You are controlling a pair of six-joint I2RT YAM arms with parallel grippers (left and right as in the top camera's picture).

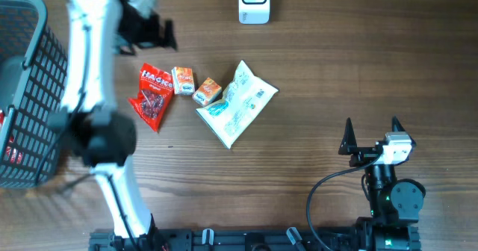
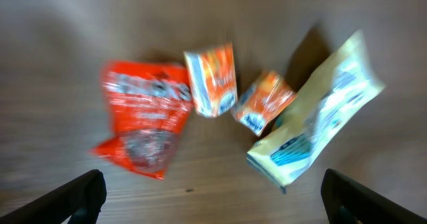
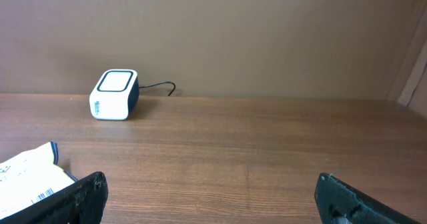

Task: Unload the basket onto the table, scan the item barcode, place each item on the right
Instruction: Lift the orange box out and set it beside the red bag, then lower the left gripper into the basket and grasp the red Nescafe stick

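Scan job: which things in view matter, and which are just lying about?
For the job:
barcode scanner
red snack bag
orange box
tilted orange box
pale pouch

Lying about:
grey-blue plastic basket, not needed for the scan itself

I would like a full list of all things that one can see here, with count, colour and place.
scanner: 1, white, far edge
red bag: 1, red, left of centre
boxes: 2, orange, between red bag and pouch
pouch: 1, cream with teal print, centre
basket: 1, grey-blue, left edge
table: 1, brown wood, under all
left pincer: 1, black, open, empty, far left
right pincer: 1, black, open, empty, near right
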